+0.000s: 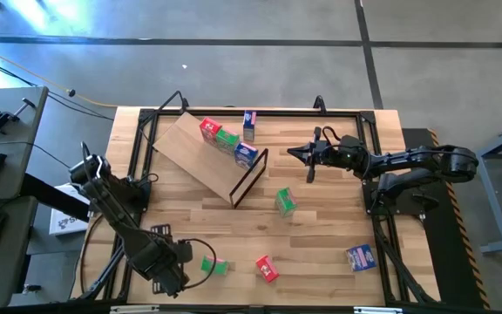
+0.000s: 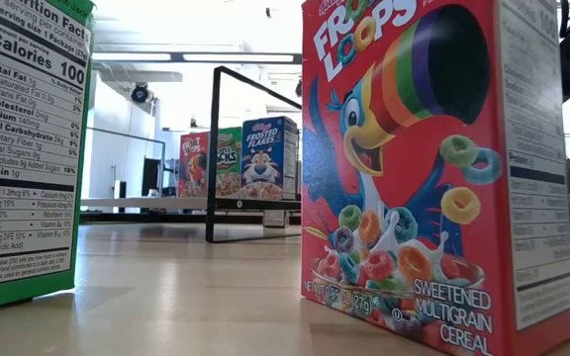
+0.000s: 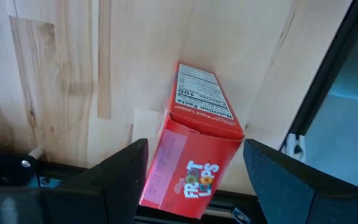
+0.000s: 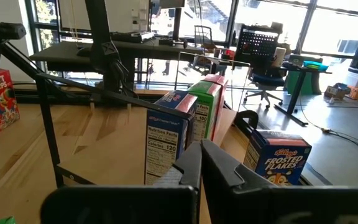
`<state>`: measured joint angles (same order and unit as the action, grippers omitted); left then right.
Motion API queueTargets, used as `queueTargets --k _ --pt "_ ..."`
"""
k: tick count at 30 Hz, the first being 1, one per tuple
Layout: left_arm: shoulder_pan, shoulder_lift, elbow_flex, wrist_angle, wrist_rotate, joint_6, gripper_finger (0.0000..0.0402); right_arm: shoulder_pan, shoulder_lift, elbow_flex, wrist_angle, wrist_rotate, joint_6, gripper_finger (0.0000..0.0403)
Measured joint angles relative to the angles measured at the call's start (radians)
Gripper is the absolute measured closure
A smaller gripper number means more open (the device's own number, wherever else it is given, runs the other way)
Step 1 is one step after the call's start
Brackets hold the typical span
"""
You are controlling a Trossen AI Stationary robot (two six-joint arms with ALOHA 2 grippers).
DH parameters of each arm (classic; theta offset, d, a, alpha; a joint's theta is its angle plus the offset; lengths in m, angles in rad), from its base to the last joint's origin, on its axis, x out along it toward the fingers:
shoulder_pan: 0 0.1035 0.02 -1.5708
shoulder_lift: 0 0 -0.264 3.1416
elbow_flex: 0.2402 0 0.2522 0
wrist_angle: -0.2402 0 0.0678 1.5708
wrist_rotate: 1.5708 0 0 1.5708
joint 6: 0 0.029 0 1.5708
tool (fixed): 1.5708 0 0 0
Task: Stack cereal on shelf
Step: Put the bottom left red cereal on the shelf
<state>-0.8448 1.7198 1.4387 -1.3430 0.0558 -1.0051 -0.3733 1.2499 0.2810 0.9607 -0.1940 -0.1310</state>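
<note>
Cereal boxes, small cardboard ones in red, green and blue, are only partly put away. A red (image 1: 208, 131), a green (image 1: 227, 139) and a blue one (image 1: 245, 154) stand in a row on the large light-tan plywood shelf (image 1: 190, 155), close to its thin dark metal frame (image 1: 253, 177). Another blue carton (image 1: 249, 122) stands just off the shelf's far side. The rest lie scattered well away from the shelf.

One of those, a red Froot Loops box (image 3: 199, 121), sits far from the shelf near the table's front edge. It lies between the spread, open fingers of the left gripper (image 3: 194, 148). I can't see either finger touching it.

The box looks skewed between those fingers. I'd worry that a squeeze now catches a corner, so it twists out or skids toward the nearby edge. From above, a green carton (image 1: 216, 265) lies right by that gripper and could get shoved in the attempt.

The trip back has its own hazard. The three shelved boxes stand close together, so a clumsy placement beside them could topple the row.

The right gripper (image 1: 291, 153), fingers closed on nothing, hangs just beyond the frame end of the shelf. Judging from here, it could crowd the left arm's way in.
</note>
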Motion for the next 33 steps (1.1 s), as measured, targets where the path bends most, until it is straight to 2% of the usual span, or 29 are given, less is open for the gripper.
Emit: queueTargets --k 10,15,21,28,33 --pt "0.000 0.037 0.000 -0.054 0.007 0.027 0.0153 0.000 0.000 0.000 0.000 0.000 0.000 0.0403" --pt "0.000 0.033 0.000 -0.060 0.011 0.013 0.0184 0.000 0.000 0.000 0.000 0.000 0.001 0.0403" --pt "0.034 0.031 0.000 -0.073 -0.016 0.077 0.0234 0.000 0.000 0.000 0.000 0.000 0.002 0.0403" --pt "0.135 0.013 0.003 -0.167 -0.089 0.352 0.0267 0.000 0.000 0.000 0.000 0.000 0.003 0.0403" --pt "0.266 -0.043 0.008 -0.231 -0.203 0.616 0.0270 0.000 0.000 0.000 0.000 0.000 0.008 0.0403"
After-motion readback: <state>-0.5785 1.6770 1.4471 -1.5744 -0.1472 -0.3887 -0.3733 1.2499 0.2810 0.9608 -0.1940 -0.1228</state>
